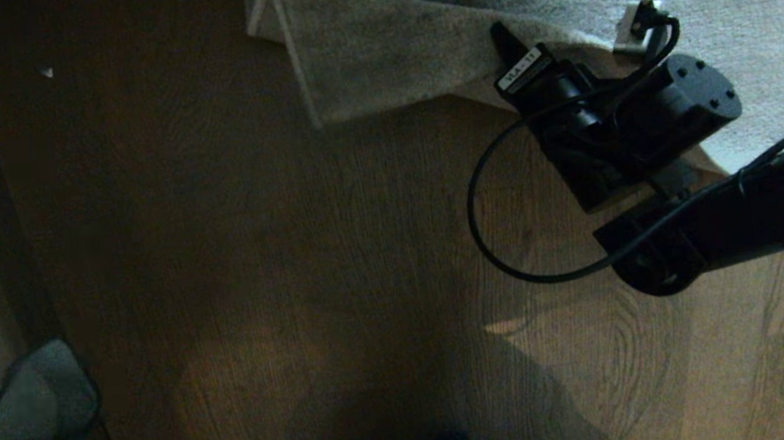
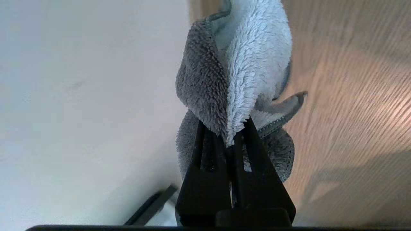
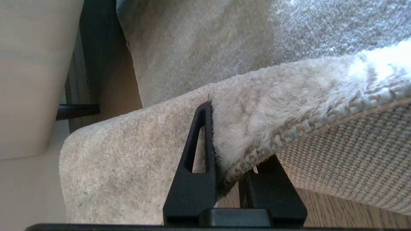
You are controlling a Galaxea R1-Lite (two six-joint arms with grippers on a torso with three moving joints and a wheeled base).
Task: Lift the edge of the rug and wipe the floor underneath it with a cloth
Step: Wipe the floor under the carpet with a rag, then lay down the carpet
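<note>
Rug edge (image 3: 282,106), woven backing wrist-view only

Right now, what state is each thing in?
Rug edge: lifted off the floor, pinched in the right claw, backing showing.
Cloth: bunched, clamped in the left claw, off the floor.
Floor: bare beside the raised edge, cloth not touching it.

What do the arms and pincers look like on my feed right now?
The right arm is matte black, with a round bolted cap, a white printed label and a loose black cable looping off it. Both the right pincer and the left pincer have black triangular fingers with slotted cut-outs.
</note>
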